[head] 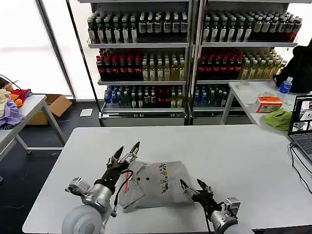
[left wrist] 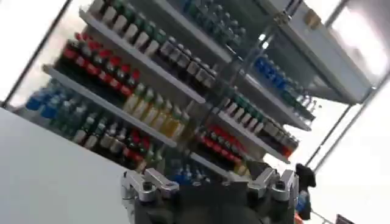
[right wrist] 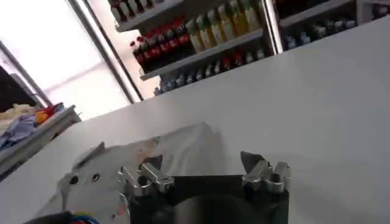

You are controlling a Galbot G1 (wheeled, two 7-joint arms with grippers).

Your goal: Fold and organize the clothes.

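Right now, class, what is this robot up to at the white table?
A two-armed robot is working on a grey polo shirt lying partly folded on the white table. Its left gripper is raised above the shirt's collar end, fingers spread and empty. Its right gripper, also open, sits low beside the shirt's other edge. Neither holds the fabric at this moment. Shelves of bottled drinks stand behind.

Head camera looks down at the table — both wrist views share the bottle shelves.

Polo shirt lies on the table between left gripper and right gripper; bottle shelves stand behind.
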